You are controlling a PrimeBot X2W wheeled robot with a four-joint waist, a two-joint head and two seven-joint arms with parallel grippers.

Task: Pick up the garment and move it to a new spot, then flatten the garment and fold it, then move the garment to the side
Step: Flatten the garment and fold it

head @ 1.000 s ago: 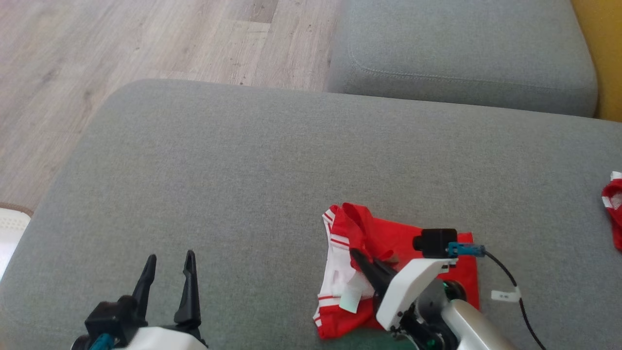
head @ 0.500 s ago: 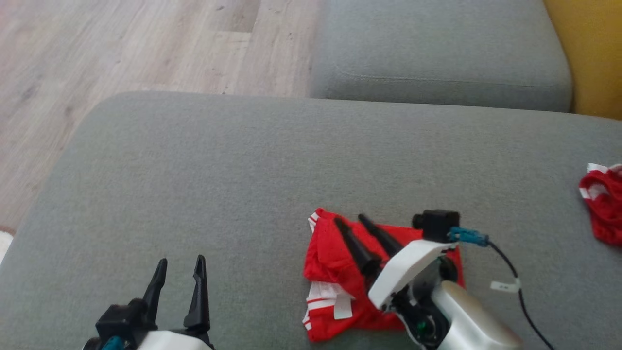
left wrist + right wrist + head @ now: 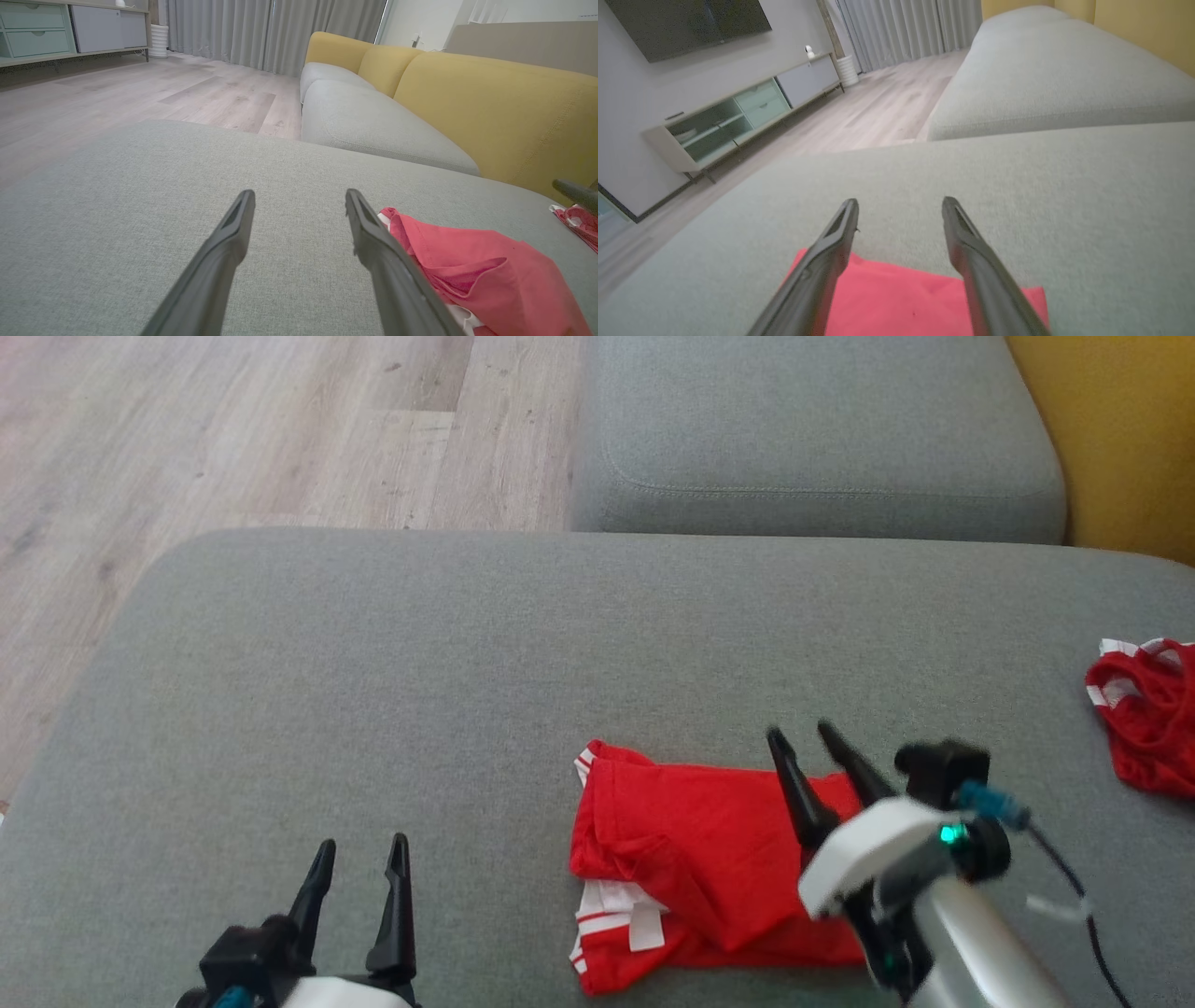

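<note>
Garment: the red garment (image 3: 709, 868) lies folded over near the front edge of the grey seat cushion (image 3: 373, 663), right of its middle.
Change: a second ago the right claw (image 3: 798, 730) pinched a raised flap. That flap now lies flat, and the jaws stand apart, empty.
Meaning: one fold looks done; moving the garment aside remains.
Garment to claw: the claw is at the garment's right end, tips past its far edge.
Left claw (image 3: 364, 842): open, empty, well apart to the left.

Home living room, grey-and-yellow sofa (image 3: 373, 121), wall TV (image 3: 686, 23), sideboard (image 3: 738, 121), curtains (image 3: 275, 32)
</note>
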